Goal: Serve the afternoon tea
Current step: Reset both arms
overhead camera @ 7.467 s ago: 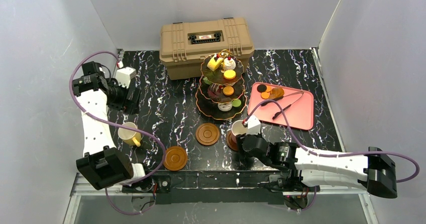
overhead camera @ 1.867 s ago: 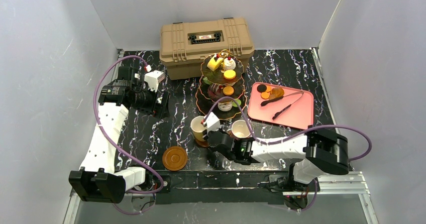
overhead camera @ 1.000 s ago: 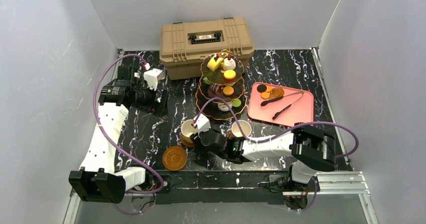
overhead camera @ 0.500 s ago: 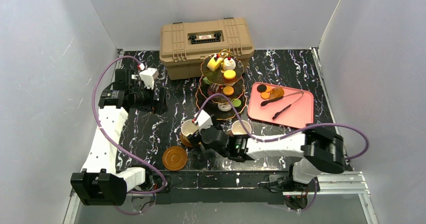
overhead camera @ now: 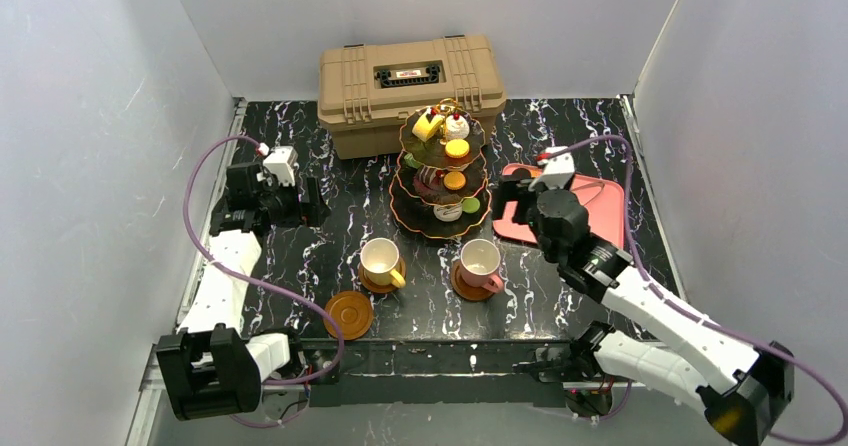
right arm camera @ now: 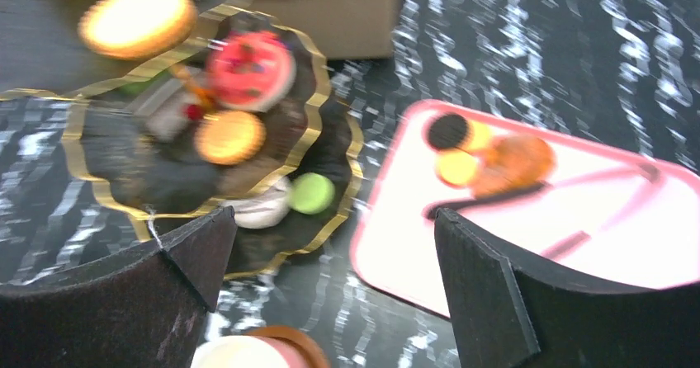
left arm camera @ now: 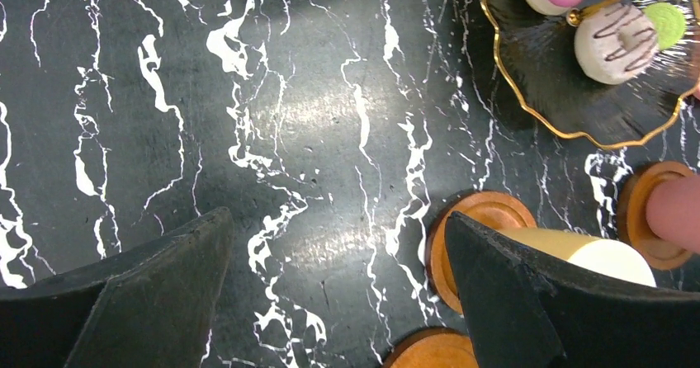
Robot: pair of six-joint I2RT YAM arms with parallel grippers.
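Observation:
The three-tier black stand point(overhead camera: 445, 171) with gold rims and pastries stands mid-table. A yellow cup point(overhead camera: 381, 260) sits on a brown saucer point(overhead camera: 383, 281), and a pink cup point(overhead camera: 480, 260) sits on another saucer point(overhead camera: 458, 286). A third saucer point(overhead camera: 349, 313) lies bare at the front. My left gripper point(overhead camera: 313, 206) is open and empty, left of the stand. In its wrist view point(left arm camera: 337, 217) the yellow cup point(left arm camera: 590, 254) shows behind the right finger. My right gripper point(overhead camera: 508, 204) is open and empty between the stand and the tray. Its wrist view point(right arm camera: 332, 215) shows the stand's lower tiers point(right arm camera: 99, 158) and the pink cup's rim point(right arm camera: 235, 354).
A tan toolbox point(overhead camera: 410, 91) stands at the back behind the stand. A pink tray point(overhead camera: 590, 228) at the right holds loose macarons point(right arm camera: 454, 167) and black tongs point(right arm camera: 487, 203). Grey walls close in the table on three sides.
My right gripper let go of the yellow cup, leaving it on its saucer, and swung back right to between stand and tray. My left gripper moved lower and to the right, toward the stand.

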